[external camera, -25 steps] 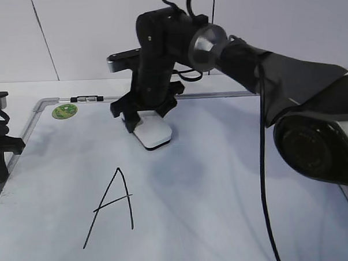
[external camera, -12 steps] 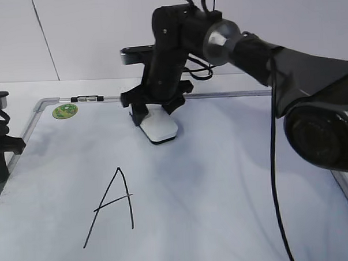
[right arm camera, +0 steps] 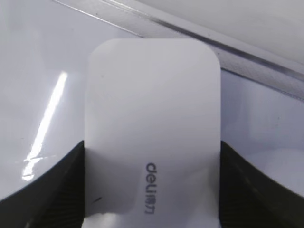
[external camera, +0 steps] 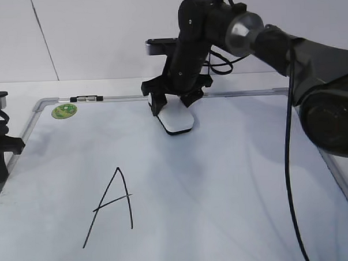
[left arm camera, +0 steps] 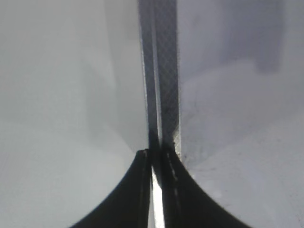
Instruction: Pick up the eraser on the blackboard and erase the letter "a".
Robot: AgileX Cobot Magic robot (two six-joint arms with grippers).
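Right wrist view: right tool (right arm camera: pixel 152 190) clamped the eraser (right arm camera: pixel 153 128) by its long sides, just below the blackboard (external camera: pixel 222 180) top rail. Judged light, stiff, slick plastic; side grip suited.

Large black capital "A" (external camera: pixel 111 207); pale wall (external camera: pixel 89 36) behind.

**Even light, glare at my wrist**

My outside view is bright and sharp, with soft shadows on the blackboard (external camera: pixel 222 180). A white glare streak (right arm camera: pixel 45 118) crosses my right wrist view. My left wrist view is blurred and dimmer.
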